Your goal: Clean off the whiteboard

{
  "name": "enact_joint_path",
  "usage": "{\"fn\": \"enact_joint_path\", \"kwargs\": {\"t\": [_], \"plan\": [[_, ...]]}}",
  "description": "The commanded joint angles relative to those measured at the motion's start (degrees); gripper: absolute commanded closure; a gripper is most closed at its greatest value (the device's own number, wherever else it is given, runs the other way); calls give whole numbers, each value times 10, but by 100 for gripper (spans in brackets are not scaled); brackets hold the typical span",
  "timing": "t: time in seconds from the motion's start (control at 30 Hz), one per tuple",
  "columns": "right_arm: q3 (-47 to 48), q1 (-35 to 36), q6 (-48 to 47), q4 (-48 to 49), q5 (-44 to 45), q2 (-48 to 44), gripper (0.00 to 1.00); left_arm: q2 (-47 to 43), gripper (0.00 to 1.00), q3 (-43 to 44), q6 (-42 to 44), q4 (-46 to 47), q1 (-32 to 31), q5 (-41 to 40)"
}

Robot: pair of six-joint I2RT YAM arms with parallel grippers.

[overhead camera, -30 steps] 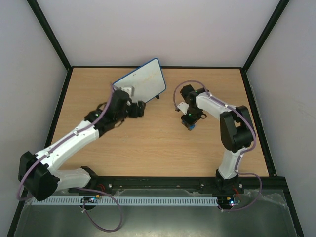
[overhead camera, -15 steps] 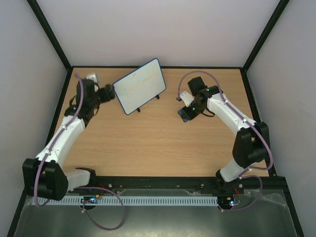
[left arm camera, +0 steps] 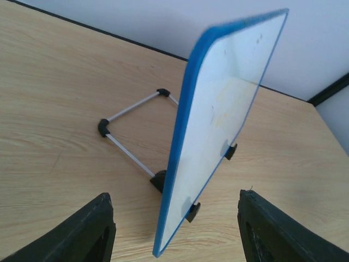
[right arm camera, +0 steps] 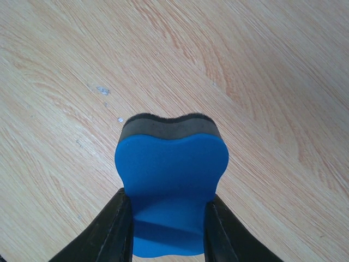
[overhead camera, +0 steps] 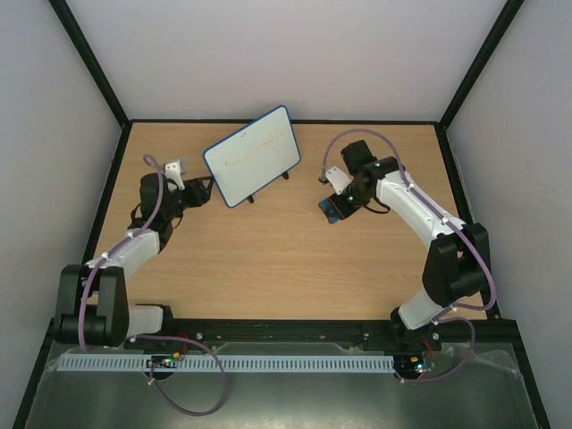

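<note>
The whiteboard (overhead camera: 253,156), white with a thin blue frame, stands tilted on the far left-centre part of the wooden table (overhead camera: 268,268). It is propped from behind by a wire stand (left arm camera: 131,112) with black feet. Faint yellowish scribbles cross its face (too pale to read). The left gripper (overhead camera: 198,189) is raised above the table just beside the board's near-left corner. Its jaws are spread wide and hold nothing. In the left wrist view the board's blue edge appears between the two dark fingers (left arm camera: 82,234), clear of both. The right gripper (overhead camera: 334,211) is well apart from the board, to its right over bare wood. Its jaws are closed on a blue eraser (right arm camera: 172,180), whose black felt layer faces away from the wrist camera.
</note>
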Motion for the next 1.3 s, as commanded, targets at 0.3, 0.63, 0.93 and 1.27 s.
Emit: {"fn": "enact_joint_path", "kwargs": {"t": [0.3,0.63,0.93,1.27], "plan": [[-28,-1,-9,-10,7,-31,97,141,55,-56,-9,304,4,74],[-31,-1,-6,-6,9,-19,97,265,86,-47,-56,481,4,149],[-23,-1,-7,-5,11,-5,97,310,97,-69,-113,599,-3,176],[-13,-1,-16,5,10,6,97,256,97,-115,6,507,-74,171]]}}
